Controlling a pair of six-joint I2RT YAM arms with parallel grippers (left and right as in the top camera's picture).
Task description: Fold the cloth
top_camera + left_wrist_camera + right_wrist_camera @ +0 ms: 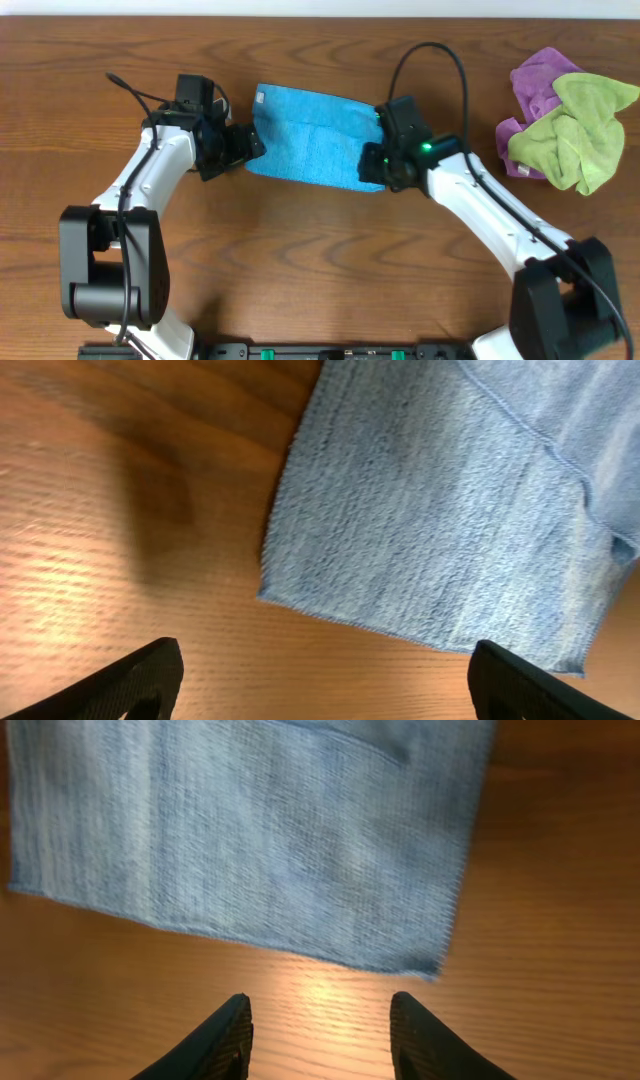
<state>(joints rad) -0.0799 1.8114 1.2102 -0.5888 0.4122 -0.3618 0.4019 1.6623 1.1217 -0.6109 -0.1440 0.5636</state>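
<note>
While both grippers stand empty at opposite ends of the cloth (pixel 318 138), treat the step in hand as a corner pick-up for the next fold; this is judged from the layout only.

**Position.** The cloth lies flat on the table (pixel 320 270), midway between the arms and well apart from the purple cloth (pixel 535 80) and the lime-green cloth (pixel 580 135) heaped at the right. A hemmed edge (pixel 520 432) crosses its upper face, which suggests one layer already lies over another.

**Gripper state.**
- The left gripper (pixel 322 685) is spread wide, with bare wood between its fingers, just beside the cloth's left edge.
- The right gripper (pixel 320 1030) is parted more narrowly, holds nothing, and sits just short of the right edge.

**Procedure.**
1. Aim each gripper at its nearest corner, not at mid-edge.
2. Descend until one finger can slide under the hem.
3. Pinch every layer at that corner; a single-layer grip is likely to peel the fold open.
4. Lift only enough to clear the table.
5. Carry both corners across together, keeping the edge taut.
6. Lay edge on edge before letting go.
</note>
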